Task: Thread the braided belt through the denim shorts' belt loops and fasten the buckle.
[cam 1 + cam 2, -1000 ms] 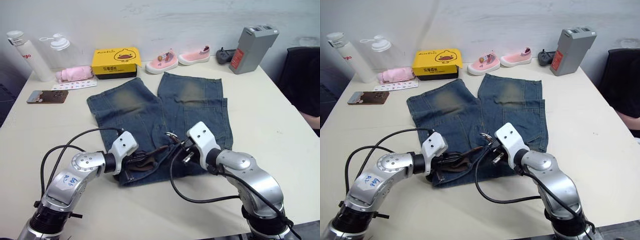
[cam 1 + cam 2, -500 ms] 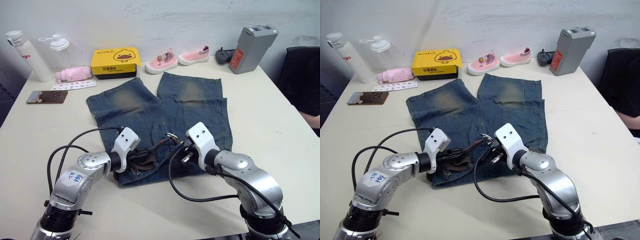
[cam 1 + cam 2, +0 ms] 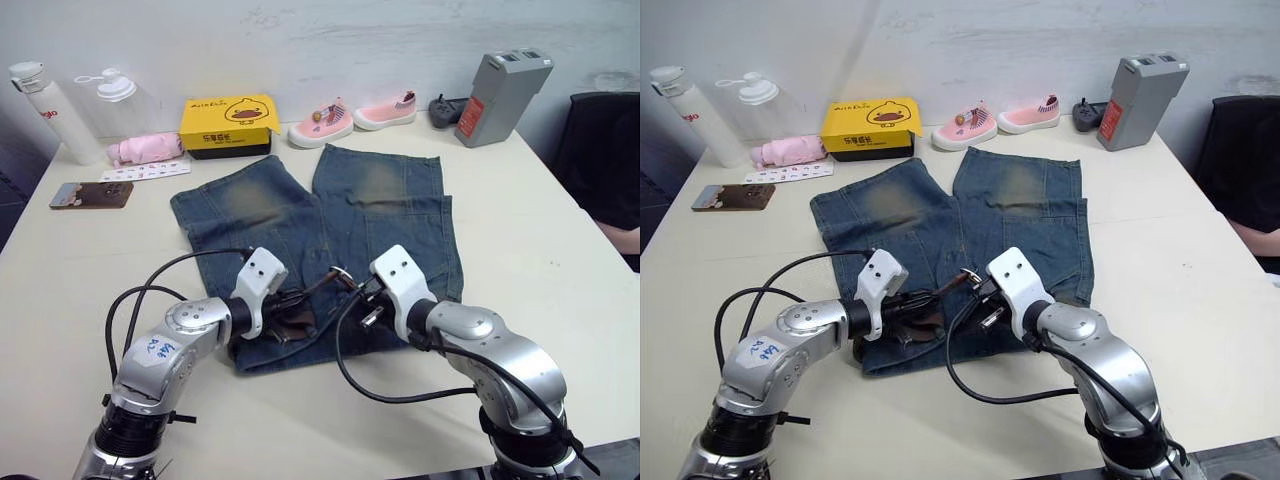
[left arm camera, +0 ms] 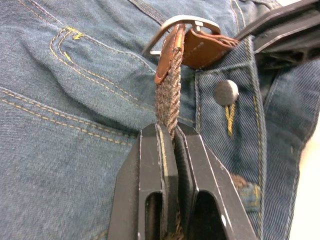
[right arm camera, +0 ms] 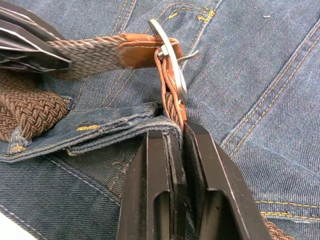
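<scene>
Fingers of our left gripper clamp the brown braided belt just short of its silver rectangular buckle. Our right gripper pinches the belt's tan leather end at the buckle, above the blue faded denim shorts spread on the cream table; belt loops are hard to make out.

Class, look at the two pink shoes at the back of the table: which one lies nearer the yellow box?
The striped-heel shoe lies nearer the yellow box; the plainer pink shoe lies beyond it, towards the grey case.

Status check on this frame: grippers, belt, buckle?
Left gripper shut on braided belt. Right gripper shut on belt end at buckle. Not fastened. Nothing in the way.
</scene>
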